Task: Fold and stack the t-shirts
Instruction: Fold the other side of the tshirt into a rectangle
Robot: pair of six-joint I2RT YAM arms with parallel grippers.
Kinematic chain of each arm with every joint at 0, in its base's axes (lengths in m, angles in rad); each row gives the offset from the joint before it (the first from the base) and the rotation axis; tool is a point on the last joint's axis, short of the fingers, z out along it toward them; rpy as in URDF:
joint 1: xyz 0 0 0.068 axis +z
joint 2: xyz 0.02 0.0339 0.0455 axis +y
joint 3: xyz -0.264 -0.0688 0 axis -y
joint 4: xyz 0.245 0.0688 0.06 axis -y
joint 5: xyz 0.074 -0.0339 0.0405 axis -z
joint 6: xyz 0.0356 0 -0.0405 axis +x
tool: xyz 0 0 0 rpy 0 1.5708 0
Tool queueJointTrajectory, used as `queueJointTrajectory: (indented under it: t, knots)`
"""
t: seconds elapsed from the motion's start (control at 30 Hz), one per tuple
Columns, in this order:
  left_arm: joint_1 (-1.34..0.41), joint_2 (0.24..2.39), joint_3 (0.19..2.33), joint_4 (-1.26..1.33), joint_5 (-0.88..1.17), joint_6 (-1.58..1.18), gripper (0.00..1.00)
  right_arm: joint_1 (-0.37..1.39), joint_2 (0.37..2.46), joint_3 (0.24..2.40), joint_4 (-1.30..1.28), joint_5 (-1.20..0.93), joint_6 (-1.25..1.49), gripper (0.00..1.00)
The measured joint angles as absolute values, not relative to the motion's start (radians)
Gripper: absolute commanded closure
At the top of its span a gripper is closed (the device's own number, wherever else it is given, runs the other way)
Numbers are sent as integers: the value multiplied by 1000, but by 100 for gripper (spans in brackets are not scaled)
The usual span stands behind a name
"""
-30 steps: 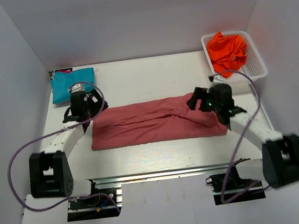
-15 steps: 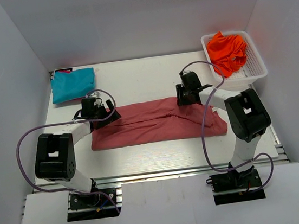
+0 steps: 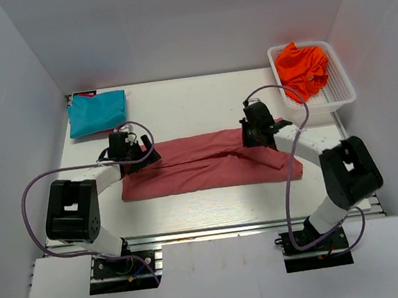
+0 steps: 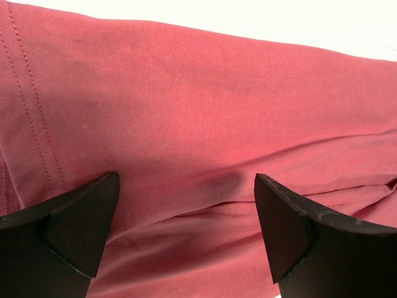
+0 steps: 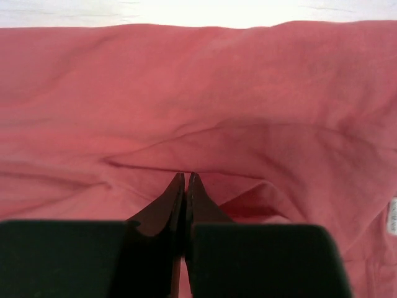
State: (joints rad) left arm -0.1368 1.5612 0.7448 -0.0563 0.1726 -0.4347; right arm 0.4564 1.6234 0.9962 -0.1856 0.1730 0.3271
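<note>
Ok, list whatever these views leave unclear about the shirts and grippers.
- Right wrist view: right gripper shut at a fold of the salmon t-shirt; its fingers hide whether cloth is pinched.
- Top view: pink sliver behind the teal t-shirt, mostly covered by it; unidentifiable.
- Top view: orange t-shirt bunched in the basket; its layout is hidden.

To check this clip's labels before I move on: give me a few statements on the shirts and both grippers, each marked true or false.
1. The left gripper stands open over the salmon t-shirt. True.
2. The right gripper is wide open. False: its fingers are shut together at a fold of the salmon t-shirt; whether cloth is pinched between them cannot be told.
3. The orange t-shirt lies crumpled in the white basket. True.
4. The teal t-shirt is stacked on the salmon one. False: it lies apart from it, at the far left corner of the table.
</note>
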Motion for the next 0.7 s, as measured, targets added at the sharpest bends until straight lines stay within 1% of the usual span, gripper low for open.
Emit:
queueJointTrajectory:
  t: [0.1, 0.17, 0.2, 0.23, 0.27, 0.3, 0.33, 0.37, 0.4, 0.57, 0.7]
  knots:
    - [-137, 1558, 743, -56, 169, -436, 0, 472, 1521, 919, -173, 125, 361, 100]
    - [-137, 1556, 739, -57, 165, -440, 0, 480, 1458, 848, -147, 71, 385, 98]
    - [-137, 1553, 737, -56, 162, -442, 0, 484, 1425, 805, -145, 45, 398, 97]
    - [-137, 1549, 733, -56, 158, -443, 0, 488, 1397, 764, -131, 18, 415, 92]
    - [-137, 1544, 730, -60, 153, -444, 0, 492, 1366, 721, -130, -7, 433, 80]
    - [-137, 1539, 727, -64, 146, -445, 0, 495, 1340, 686, -131, -30, 450, 51]
    - [-138, 1535, 726, -75, 136, -445, 0, 499, 1308, 649, -128, -55, 467, 41]
    - [-138, 1532, 726, -78, 130, -445, 0, 500, 1279, 622, -130, -71, 479, 28]
    - [-138, 1530, 726, -83, 119, -446, 0, 501, 1243, 595, -131, -91, 487, 10]
    - [-135, 1516, 725, -110, 84, -445, 0, 503, 1103, 565, -126, -142, 484, 10]
    - [-133, 1509, 723, -128, 64, -446, 0, 503, 1086, 580, -110, -126, 467, 10]
